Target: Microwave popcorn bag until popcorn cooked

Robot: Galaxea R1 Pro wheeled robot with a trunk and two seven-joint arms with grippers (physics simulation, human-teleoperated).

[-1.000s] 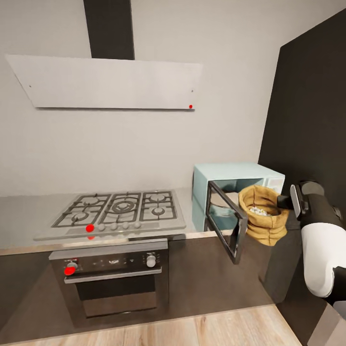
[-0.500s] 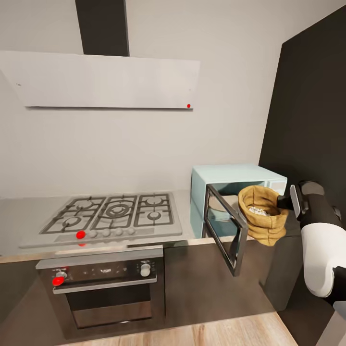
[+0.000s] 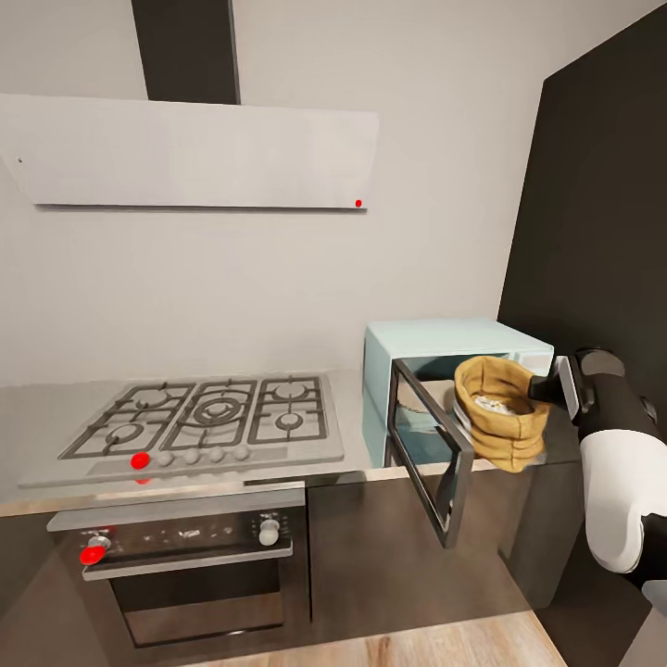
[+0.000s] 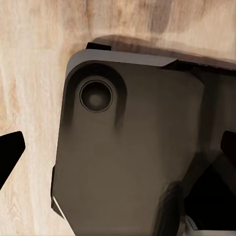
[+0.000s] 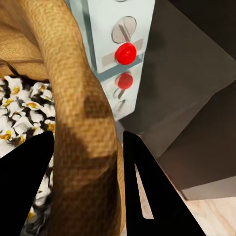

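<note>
Right tool clamped on the rolled rim of the popcorn bag: one finger inside the sack among the white popped kernels, the other finger outside the burlap wall. The bag hangs from the tool in the air, off the surface, just in front of the open cavity of the microwave. The microwave door stands swung out beside the bag, on the side away from the tool's arm. The control panel with its red knobs lies just beyond the gripped rim.

Risks, as judged: the hold is on soft cloth at one edge only, so the sack may sag, tilt or slip and spill kernels. Any sideways drift could brush the bag against the door edge or the panel.

Left tool: fingers barely visible at the frame edges over the robot's dark base and wooden floor; its opening cannot be told.
</note>
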